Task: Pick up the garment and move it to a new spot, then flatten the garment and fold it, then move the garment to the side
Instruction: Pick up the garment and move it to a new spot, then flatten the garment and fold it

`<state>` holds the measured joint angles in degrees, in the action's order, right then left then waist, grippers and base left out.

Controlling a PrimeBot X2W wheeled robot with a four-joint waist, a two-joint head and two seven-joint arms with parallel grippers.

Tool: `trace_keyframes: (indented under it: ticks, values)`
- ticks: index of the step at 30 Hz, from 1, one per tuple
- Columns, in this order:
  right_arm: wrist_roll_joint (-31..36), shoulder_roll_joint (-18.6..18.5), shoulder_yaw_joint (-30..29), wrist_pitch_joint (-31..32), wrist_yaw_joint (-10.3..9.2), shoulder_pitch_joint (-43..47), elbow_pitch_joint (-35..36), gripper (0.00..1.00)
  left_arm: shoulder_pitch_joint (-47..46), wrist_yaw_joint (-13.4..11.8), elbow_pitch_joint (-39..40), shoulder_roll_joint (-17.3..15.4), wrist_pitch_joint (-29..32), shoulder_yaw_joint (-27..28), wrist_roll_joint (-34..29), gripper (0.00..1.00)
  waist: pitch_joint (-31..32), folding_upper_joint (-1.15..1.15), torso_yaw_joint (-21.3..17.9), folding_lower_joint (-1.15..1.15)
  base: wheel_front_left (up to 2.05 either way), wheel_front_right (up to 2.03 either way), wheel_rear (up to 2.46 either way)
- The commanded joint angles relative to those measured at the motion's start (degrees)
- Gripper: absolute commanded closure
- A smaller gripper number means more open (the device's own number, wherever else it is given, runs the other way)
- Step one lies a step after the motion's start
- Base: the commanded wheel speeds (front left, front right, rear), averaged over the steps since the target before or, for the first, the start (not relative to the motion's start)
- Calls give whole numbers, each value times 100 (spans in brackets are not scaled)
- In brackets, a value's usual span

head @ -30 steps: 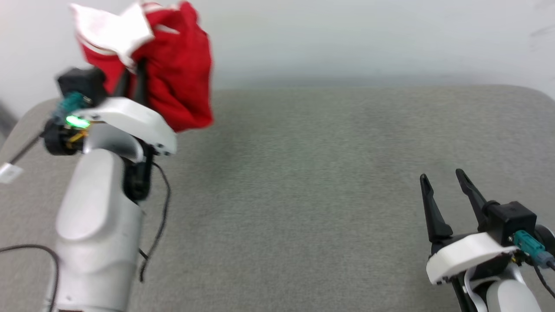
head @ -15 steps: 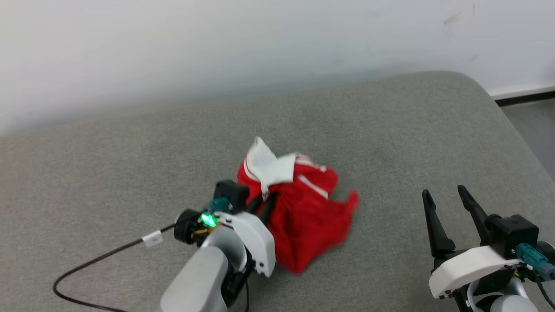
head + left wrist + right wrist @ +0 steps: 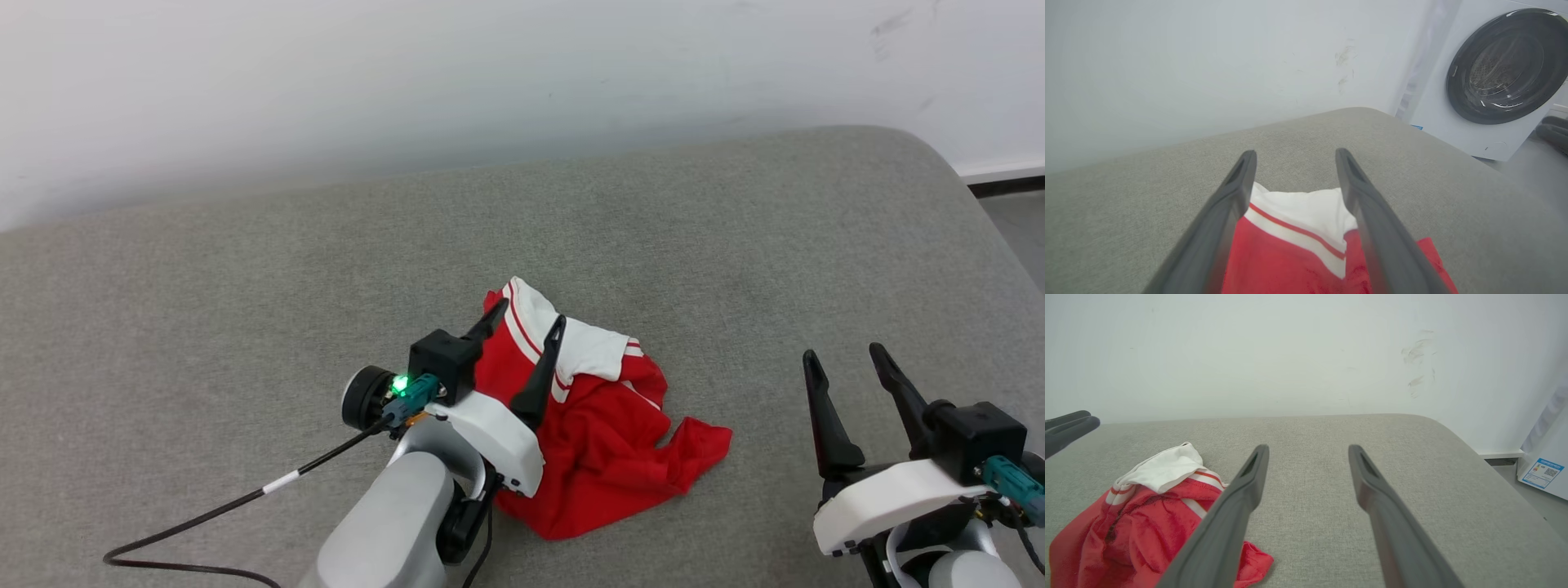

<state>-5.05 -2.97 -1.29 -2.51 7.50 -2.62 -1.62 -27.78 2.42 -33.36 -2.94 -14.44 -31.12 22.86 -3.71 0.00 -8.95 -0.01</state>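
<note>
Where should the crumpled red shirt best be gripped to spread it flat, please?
Probably the loose red corner of the garment, approached from the robot's right by the right pincer: it juts flat from the heap, nearest that open pincer.

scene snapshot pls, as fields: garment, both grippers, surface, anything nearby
garment: red T-shirt, crumpled heap, not yet flattened or folded
surface: grey fabric-covered table top, the T-shirt lies near its middle
left gripper: open, fingers either side of the white sleeve, gripping nothing
right gripper: open, empty, apart from the T-shirt
background: white wall, washing machine
</note>
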Motion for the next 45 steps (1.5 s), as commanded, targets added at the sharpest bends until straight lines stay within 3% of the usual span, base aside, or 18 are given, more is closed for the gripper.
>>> trace_keyframes:
  ticks: [1,13,18,27,42,45]
  values:
    - [22,13,-12,-14,-2,-34,3,0,78,-55,91,-41,-45,61,-29,0,52,0,77,1,0,0,0]
    - [129,13,-188,77,-2,103,78,0,1194,-1001,1476,-681,-81,1354,123,0,158,0,322,1,0,0,0]
    - [138,12,-225,103,-2,209,73,0,1767,-1210,1805,-909,-76,1762,125,0,229,0,352,1,0,0,0]
    - [143,12,-120,211,-2,413,113,0,2249,-1244,1967,-1169,15,1753,32,0,397,0,410,1,0,0,0]
    - [78,12,55,288,-2,498,230,0,2209,-1202,2114,-1223,162,1571,29,0,419,0,526,1,0,0,0]
    - [76,12,59,296,-2,504,238,0,2097,-1099,2150,-1170,308,1464,76,0,403,0,542,1,0,0,0]
